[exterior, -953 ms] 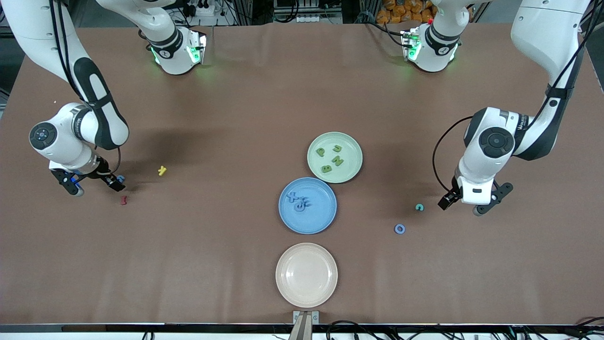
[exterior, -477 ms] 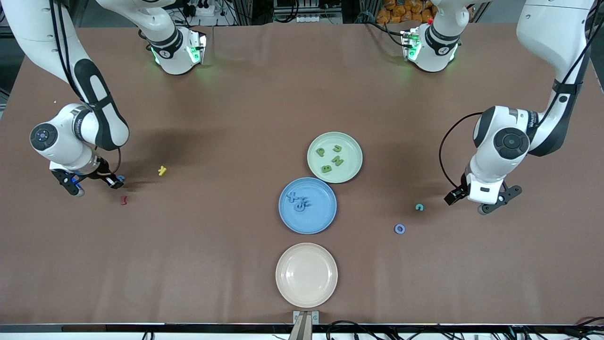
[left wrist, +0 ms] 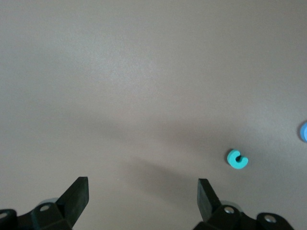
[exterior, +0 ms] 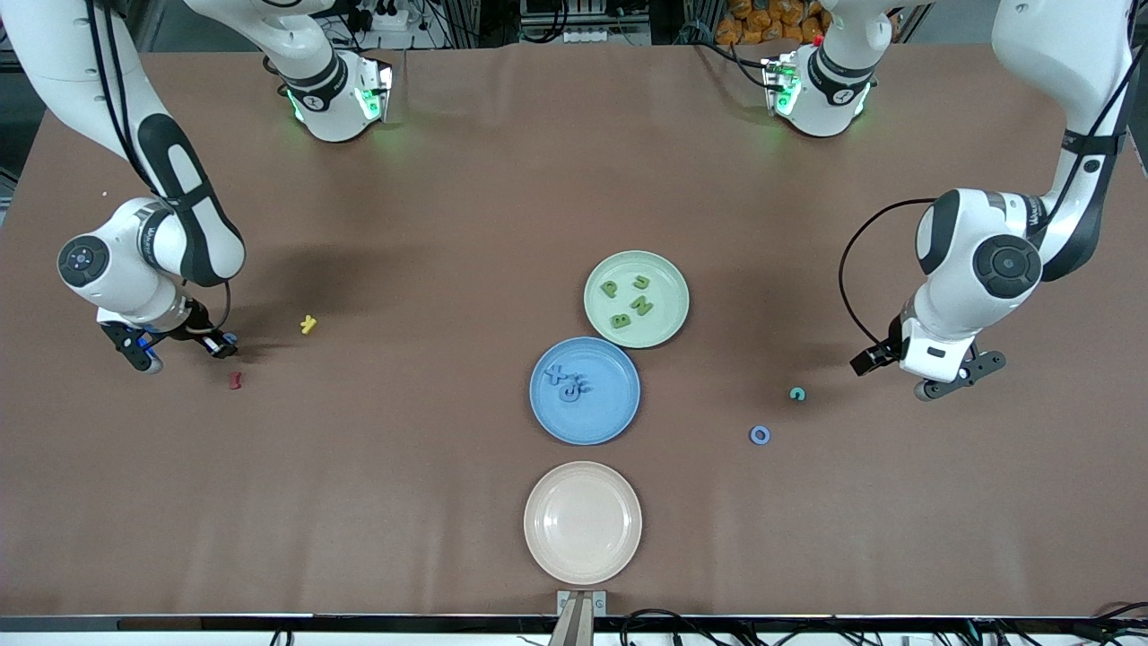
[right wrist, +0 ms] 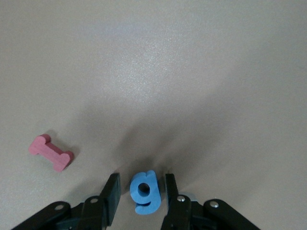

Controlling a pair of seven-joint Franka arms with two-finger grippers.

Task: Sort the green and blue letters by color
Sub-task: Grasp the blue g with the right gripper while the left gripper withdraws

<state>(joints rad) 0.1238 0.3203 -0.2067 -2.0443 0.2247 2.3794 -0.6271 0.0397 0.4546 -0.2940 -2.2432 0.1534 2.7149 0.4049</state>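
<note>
Jaws: my right gripper (right wrist: 140, 191) closing on blue 6 (right wrist: 143, 192) down at table (exterior: 448, 224), near red I (right wrist: 51, 152). Left gripper (left wrist: 143, 199) spread wide, nothing held, hovering near teal C (left wrist: 236, 159).

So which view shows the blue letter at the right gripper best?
The right wrist view: the blue g-shaped letter sits plainly between the right gripper fingers. The front view shows only a blue speck; the left wrist view misses it.

The right gripper (right wrist: 140, 194) now closes on the blue letter (right wrist: 144, 191), while the left gripper (exterior: 924, 375) draws away from the teal letter (exterior: 796, 394).
</note>
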